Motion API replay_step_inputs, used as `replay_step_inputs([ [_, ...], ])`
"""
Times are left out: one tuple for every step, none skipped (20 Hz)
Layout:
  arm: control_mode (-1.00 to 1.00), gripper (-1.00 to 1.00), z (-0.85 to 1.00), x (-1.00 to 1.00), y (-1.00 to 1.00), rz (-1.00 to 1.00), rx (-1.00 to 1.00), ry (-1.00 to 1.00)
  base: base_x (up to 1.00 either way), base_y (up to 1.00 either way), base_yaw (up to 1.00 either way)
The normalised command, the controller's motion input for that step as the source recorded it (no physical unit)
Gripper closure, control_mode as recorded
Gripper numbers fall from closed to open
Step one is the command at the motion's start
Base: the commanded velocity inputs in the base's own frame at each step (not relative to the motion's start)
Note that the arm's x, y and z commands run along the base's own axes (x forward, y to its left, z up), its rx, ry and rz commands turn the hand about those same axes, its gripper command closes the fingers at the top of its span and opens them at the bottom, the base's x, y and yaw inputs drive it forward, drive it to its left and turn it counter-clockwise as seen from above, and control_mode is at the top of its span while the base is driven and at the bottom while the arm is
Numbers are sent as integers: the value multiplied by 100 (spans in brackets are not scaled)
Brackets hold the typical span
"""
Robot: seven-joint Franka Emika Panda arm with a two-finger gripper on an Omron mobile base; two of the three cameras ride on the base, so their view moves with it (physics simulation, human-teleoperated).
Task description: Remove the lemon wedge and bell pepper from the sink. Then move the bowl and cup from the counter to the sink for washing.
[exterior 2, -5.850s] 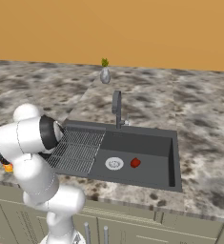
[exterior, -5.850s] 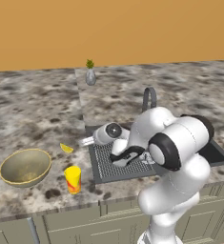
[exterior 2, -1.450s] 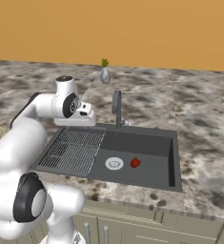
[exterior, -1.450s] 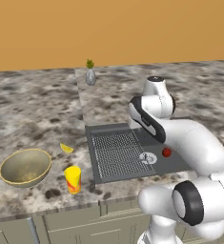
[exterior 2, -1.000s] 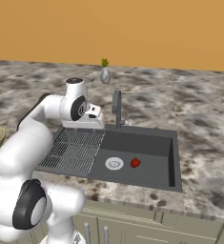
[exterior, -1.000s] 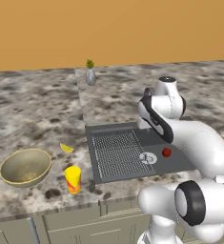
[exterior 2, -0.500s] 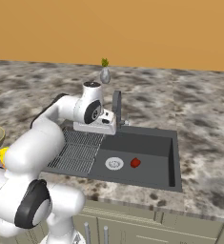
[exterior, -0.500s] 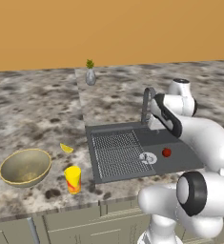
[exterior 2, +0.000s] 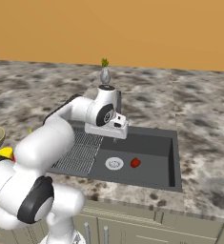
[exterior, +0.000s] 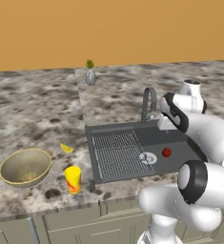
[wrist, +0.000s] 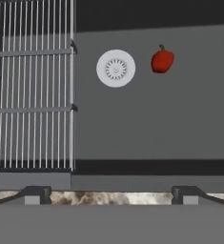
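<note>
No readable brand, label or writing anywhere; the only marking is an orange-red patch on the side of the small bright yellow cylindrical cup (exterior: 73, 178), too blurred to read.

My 2-finger gripper (exterior 2: 114, 135) hangs high over the front part of the dark grey rectangular recessed sink (exterior: 180, 143), well in front of the grey arched faucet (exterior: 148, 102). In the hand view the 2 dark tips (wrist: 37, 193) sit wide apart with nothing between them, so it's open and holding nothing.

Small dark-red bell pepper (wrist: 162, 60) lies on the sink floor toward the back wall, just beside the round white drain (wrist: 116, 68), not touching it. The ribbed grid drainboard (wrist: 30, 86) takes the basin's left part.

Tiny bright yellow lemon wedge (exterior: 66, 148) is on the speckled stone counter (exterior: 32, 114), between the sink's left edge and the wide shallow olive-gold bowl (exterior: 25, 166). Cup stands near the counter's front edge, just right of the bowl, apart from it.

Grey vase with a green plant (exterior: 90, 74) stands at the counter's back edge, well apart from everything. Nothing sits between the gripper and the pepper.
</note>
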Motion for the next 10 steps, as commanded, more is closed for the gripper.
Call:
replay_step_inputs([
  [-100,-100,-12,0,-35,-3,0,0,0,0,0],
  [-100,-100,-14,0,-32,-3,0,0,0,0,0],
  [-100,-100,-14,0,-31,-2,0,0,0,0,0],
  [-100,-100,-16,0,-30,-3,0,0,0,0,0],
  [-100,-100,-17,0,-30,-2,0,0,0,0,0],
  [-100,-100,-17,0,-32,-2,0,0,0,0,0],
  [-100,-100,-16,0,-32,-1,0,0,0,0,0],
  [-100,-100,-17,0,-30,-1,0,0,0,0,0],
  [-100,-100,-18,0,-28,-2,0,0,0,0,0],
  [-100,-100,-20,1,-24,-3,0,0,0,0,0],
])
